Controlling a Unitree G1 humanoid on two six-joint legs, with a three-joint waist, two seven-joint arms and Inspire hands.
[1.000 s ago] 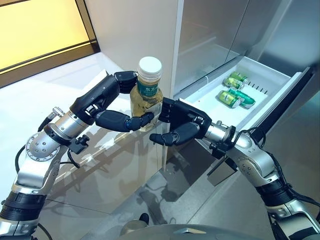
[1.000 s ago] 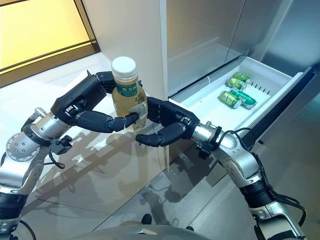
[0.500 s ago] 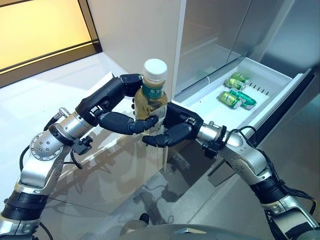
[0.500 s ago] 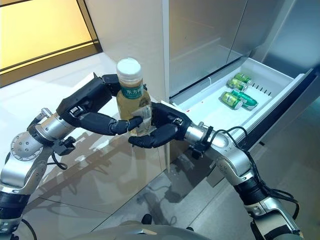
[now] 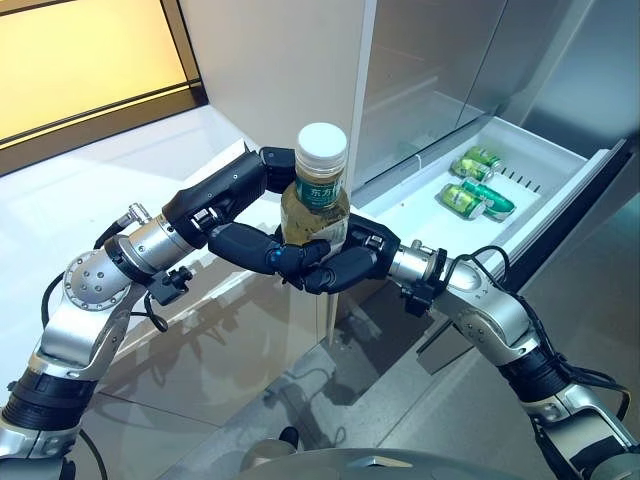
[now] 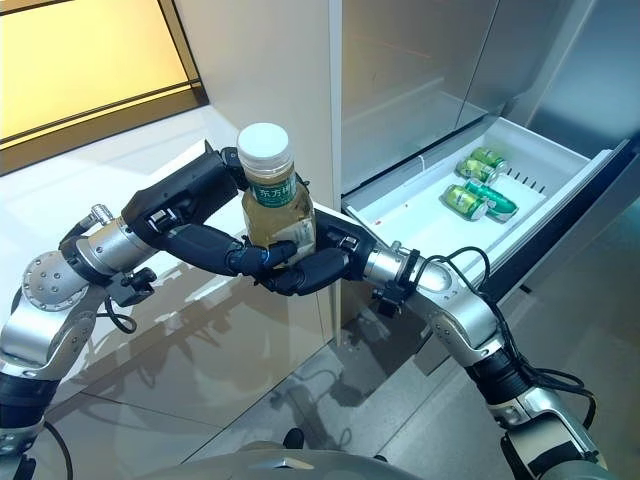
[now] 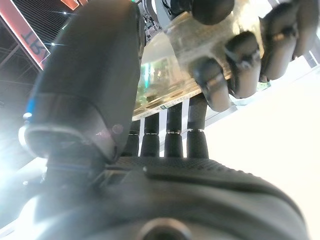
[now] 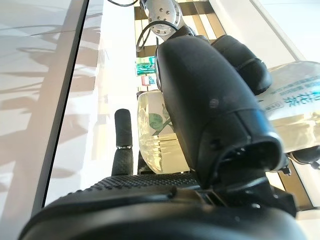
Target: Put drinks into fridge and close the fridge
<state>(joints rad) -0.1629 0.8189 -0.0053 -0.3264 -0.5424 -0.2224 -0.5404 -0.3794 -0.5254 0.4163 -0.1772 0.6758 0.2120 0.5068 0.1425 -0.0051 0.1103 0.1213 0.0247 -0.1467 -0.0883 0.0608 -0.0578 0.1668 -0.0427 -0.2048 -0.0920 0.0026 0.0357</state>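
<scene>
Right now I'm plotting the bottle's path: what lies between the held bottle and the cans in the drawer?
In the left eye view, the drawer's rim and bare white floor separate the bottle from the green cans.

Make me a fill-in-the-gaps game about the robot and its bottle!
1. The bottle has a ____ cap.
2. The left hand and the right hand both hold the ____.
3. The green cans lie in the open ____.
4. The bottle stands ____, cap on top.

Missing words: white; bottle; drawer; upright
</scene>
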